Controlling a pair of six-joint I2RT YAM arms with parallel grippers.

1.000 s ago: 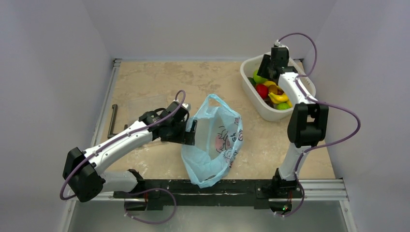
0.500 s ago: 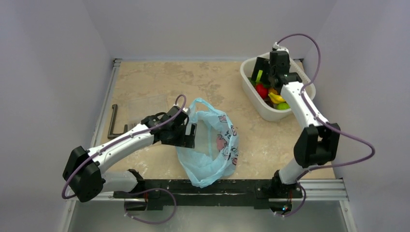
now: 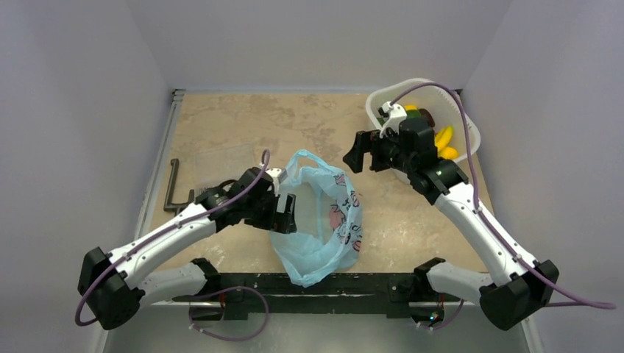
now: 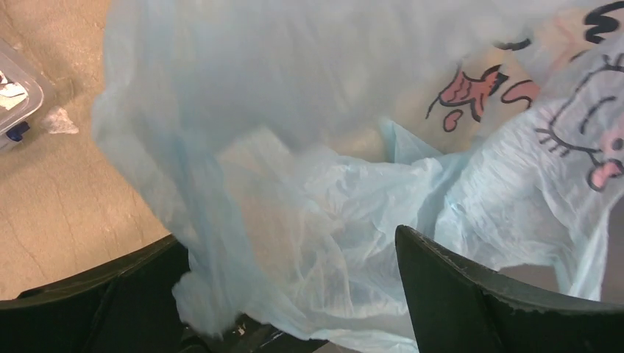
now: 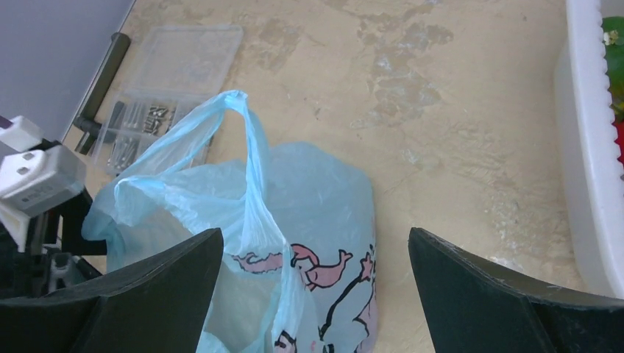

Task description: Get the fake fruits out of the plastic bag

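Beige marbled tabletop (image 3: 243, 121), plain pale walls. On the left, the left gripper (image 4: 288, 239) sits at the mouth of the thin crinkly light-blue plastic bag (image 3: 324, 243) with a pink-and-white cartoon print, mid-table. Jaws spread, film bunched between them, nothing pinched.

Risk: the mouth doesn't look properly pinned, so it could sag shut, or the whole bag could slide once something pushes in.

One loop handle (image 5: 234, 97) stands up on the bag's far side, facing the right gripper (image 5: 315, 235). That one hangs just beyond the bag, jaws wide, carrying nothing. Reaching in from there could hook a finger through the loop and drag the bag.

Containers:
- Clear flat plastic box of small metal parts (image 5: 173, 81), far left, close beside the bag.
- Bag: no fruit visible. Folds hide the bottom, so can't tell if any are left.
- White slotted plastic basket (image 5: 585, 147), far right, holds glossy plastic toy fruits (image 3: 444, 137): yellow pieces, an orange one, a dark one.
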